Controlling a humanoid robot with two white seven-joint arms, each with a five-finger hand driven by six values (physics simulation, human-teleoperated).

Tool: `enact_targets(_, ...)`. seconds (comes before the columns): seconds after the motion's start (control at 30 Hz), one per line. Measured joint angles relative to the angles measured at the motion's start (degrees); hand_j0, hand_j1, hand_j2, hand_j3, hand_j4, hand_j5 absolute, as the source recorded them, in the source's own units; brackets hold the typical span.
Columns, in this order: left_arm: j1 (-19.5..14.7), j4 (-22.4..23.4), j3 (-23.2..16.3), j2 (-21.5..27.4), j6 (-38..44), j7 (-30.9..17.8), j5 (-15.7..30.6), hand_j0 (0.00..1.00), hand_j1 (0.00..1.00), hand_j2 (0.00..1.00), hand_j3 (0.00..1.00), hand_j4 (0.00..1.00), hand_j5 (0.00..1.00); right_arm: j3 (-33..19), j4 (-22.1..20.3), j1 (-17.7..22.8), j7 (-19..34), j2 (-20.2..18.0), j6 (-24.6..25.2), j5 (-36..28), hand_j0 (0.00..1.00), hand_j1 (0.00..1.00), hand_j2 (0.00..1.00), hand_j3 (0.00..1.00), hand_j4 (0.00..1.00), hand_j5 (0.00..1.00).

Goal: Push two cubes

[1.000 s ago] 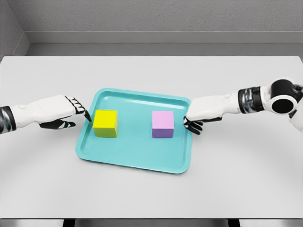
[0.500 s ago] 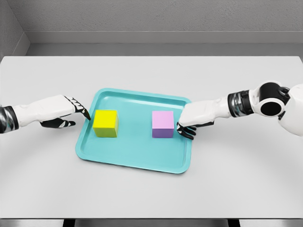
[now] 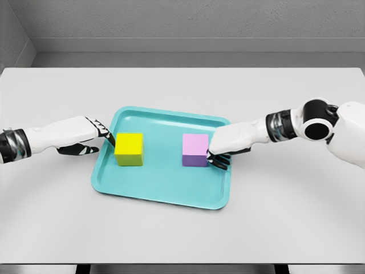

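On top of the pale grey counter [image 3: 182, 228] a teal tray [image 3: 162, 188] is lying flat, and two cubes are sitting inside it. A yellow cube [image 3: 129, 149] is sitting in the left part of the tray, and a pink cube [image 3: 195, 149] with a purple front is sitting in the right part. The two cubes are standing apart from each other, with bare tray floor between them.

The left hand [image 3: 85, 137] is coming in from the left side. Its fingers [image 3: 106, 132] are stretched out straight, not holding anything, and the tips are reaching over the tray's left rim and touching the left side of the yellow cube, or sitting just beside it. The thumb is tucked low, under the hand.

The right hand [image 3: 228, 142] is coming in from the right side. Its dark fingers are curled down a little, holding nothing, and they are pressing against the right side of the pink cube. This hand is hanging over the right part of the tray.

Both white arms are lying low over the counter. A grey wall [image 3: 182, 23] is standing behind the counter.
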Motion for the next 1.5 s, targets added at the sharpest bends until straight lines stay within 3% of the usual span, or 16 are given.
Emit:
enact_targets(0.57,-1.67,-0.42,-1.77,-1.2,-0.03,-0.01,0.21,0.62,0.62,0.62,0.62,0.62,0.62,0.38,-0.03,-0.44,0.0,0.31,0.0,0.15,0.1,0.1,0.1,0.1,0.1,0.1)
enact_targets(0.8,-2.37,-0.29,-1.92,-2.1,-0.02,-0.02,0.1,0.62,0.62,0.62,0.62,0.62,0.62,0.29,3.2,-0.53,0.0,0.35,0.0,0.17,0.1,0.1,0.1,0.1,0.1,0.1)
enact_targets(1.07,-3.16,-0.07,-2.75,-3.02,-0.02,-0.03,-0.05,0.62,0.62,0.62,0.62,0.62,0.62,0.44,6.85,-0.62,0.16,2.87,0.0,0.18,0.1,0.1,0.1,0.1,0.1,0.1)
enact_targets(1.5,-4.39,2.32,-3.37,-4.89,-0.03,-0.16,-0.42,0.62,0.62,0.62,0.62,0.62,0.62,0.54,8.3,-0.79,0.02,5.24,-0.04,1.61,0.1,0.1,0.1,0.1,0.1,0.1)
